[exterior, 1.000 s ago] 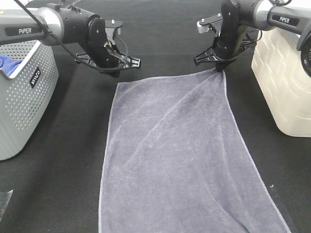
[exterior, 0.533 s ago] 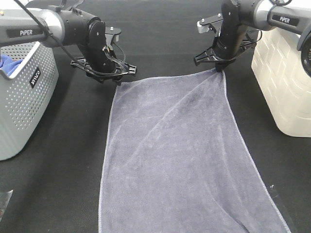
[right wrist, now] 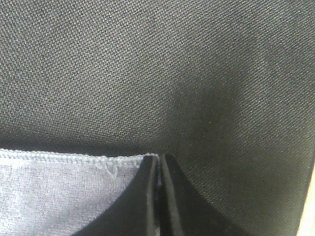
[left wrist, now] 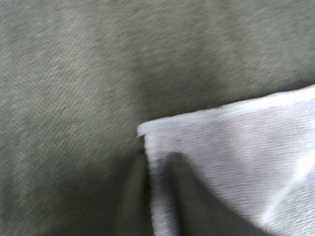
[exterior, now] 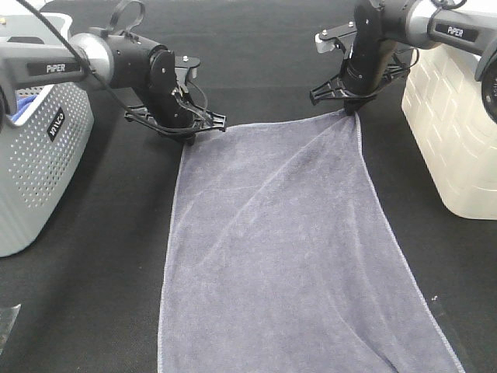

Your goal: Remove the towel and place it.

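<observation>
The grey-lavender towel (exterior: 287, 249) lies spread flat on the black table, reaching from the far middle to the near edge. My left gripper (exterior: 189, 138) is down at the towel's far left corner and shut on it. In the left wrist view the hemmed edge of the towel (left wrist: 236, 142) runs between the dark fingers (left wrist: 189, 201) of the left gripper (left wrist: 153, 196). My right gripper (exterior: 356, 111) is shut on the far right corner, which is lifted slightly. In the right wrist view the right gripper (right wrist: 158, 191) pinches the stitched hem of the towel (right wrist: 59, 196).
A grey perforated basket (exterior: 39, 155) stands at the left edge with a bright blue cloth (exterior: 22, 102) inside. A cream bin (exterior: 458, 132) stands at the right edge. Black table surface (exterior: 101, 256) surrounds the towel.
My left gripper moved down onto the towel's far left corner, opened and then shut on it. The right gripper kept its hold and did not move.
</observation>
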You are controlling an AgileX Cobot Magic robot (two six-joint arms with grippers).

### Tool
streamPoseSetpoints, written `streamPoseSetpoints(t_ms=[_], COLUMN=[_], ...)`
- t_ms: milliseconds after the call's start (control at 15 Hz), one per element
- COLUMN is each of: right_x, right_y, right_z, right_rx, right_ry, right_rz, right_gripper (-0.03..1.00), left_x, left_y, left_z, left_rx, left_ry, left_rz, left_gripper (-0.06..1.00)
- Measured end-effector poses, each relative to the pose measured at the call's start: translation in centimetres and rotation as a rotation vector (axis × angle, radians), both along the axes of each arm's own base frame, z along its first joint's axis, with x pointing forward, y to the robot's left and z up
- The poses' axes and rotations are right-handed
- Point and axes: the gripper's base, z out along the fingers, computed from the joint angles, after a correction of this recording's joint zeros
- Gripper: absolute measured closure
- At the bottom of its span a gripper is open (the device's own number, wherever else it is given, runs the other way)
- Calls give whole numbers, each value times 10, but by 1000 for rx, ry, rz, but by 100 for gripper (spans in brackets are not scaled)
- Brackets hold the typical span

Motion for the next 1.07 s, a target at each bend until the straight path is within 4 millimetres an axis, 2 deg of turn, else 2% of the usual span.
streamPoseSetpoints(t_ms=[133, 733, 867, 933, 1067], right_x=[0, 6, 12, 17, 24], right_y=[0, 2, 4, 6, 9], right_z=[0, 3, 6, 10, 16], right_rx=[2, 14, 32, 39, 52], right_ry=[0, -74, -149, -211, -313], right_rz=[0, 22, 43, 61, 80], right_gripper=[97, 97, 97, 97, 97], left_x=[0, 11, 18, 27, 37], left_y=[0, 6, 16, 32, 48], left_z=[0, 14, 18, 21, 27], left_rx=[13, 110, 84, 43, -8], left_ry=[-8, -160, -205, -241, -320], left_rz=[-21, -57, -19, 32, 54], left_gripper=[94, 94, 94, 94, 94])
